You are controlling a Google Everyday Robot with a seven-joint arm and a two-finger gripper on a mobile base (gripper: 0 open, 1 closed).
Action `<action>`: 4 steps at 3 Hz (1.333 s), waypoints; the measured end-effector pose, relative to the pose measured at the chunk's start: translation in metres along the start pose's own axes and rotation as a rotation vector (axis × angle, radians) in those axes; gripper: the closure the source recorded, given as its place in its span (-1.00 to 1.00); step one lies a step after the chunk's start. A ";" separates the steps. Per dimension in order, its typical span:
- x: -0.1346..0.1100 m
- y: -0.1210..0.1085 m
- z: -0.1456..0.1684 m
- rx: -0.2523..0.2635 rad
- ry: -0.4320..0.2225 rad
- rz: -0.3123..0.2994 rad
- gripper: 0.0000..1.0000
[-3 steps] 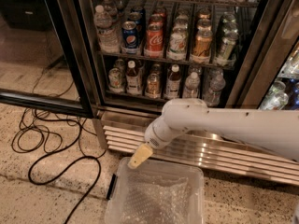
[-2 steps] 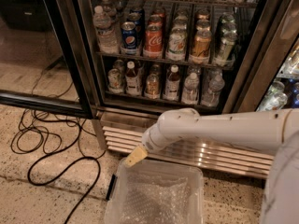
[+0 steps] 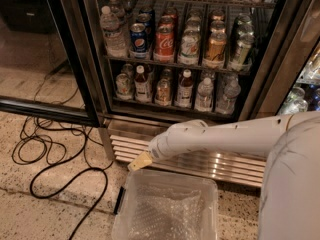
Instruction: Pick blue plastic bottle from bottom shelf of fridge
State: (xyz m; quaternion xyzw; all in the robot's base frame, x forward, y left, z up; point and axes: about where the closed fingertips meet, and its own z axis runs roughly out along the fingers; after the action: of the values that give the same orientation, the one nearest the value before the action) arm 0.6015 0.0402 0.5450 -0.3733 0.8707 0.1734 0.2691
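Observation:
The fridge stands with its glass door open at the left. Its bottom shelf carries a row of small bottles. Two slim white-capped bottles with dark reddish-brown bodies stand there. One is near the middle, and a similar one stands left of it, with an amber bottle between them. My gripper is low in front of the steel base grille, below and left of the shelf, well apart from the bottles.
A clear plastic bin lined with bubble wrap sits on the floor under the gripper. Black cables loop over the floor at the left. Soda cans fill the rack above. Clear water bottles stand at the shelf's right.
My gripper has drifted slightly left and a little down in front of the grille. The arm's near part now fills more of the right side. The bottles have not moved.

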 end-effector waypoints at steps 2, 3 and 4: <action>-0.025 -0.008 0.043 0.020 -0.133 0.024 -1.00; -0.055 -0.032 0.053 0.080 -0.269 0.050 -1.00; -0.086 -0.048 0.053 0.135 -0.406 0.059 -1.00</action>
State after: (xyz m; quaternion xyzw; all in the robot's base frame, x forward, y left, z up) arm 0.7050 0.0827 0.5498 -0.2865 0.8188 0.1941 0.4580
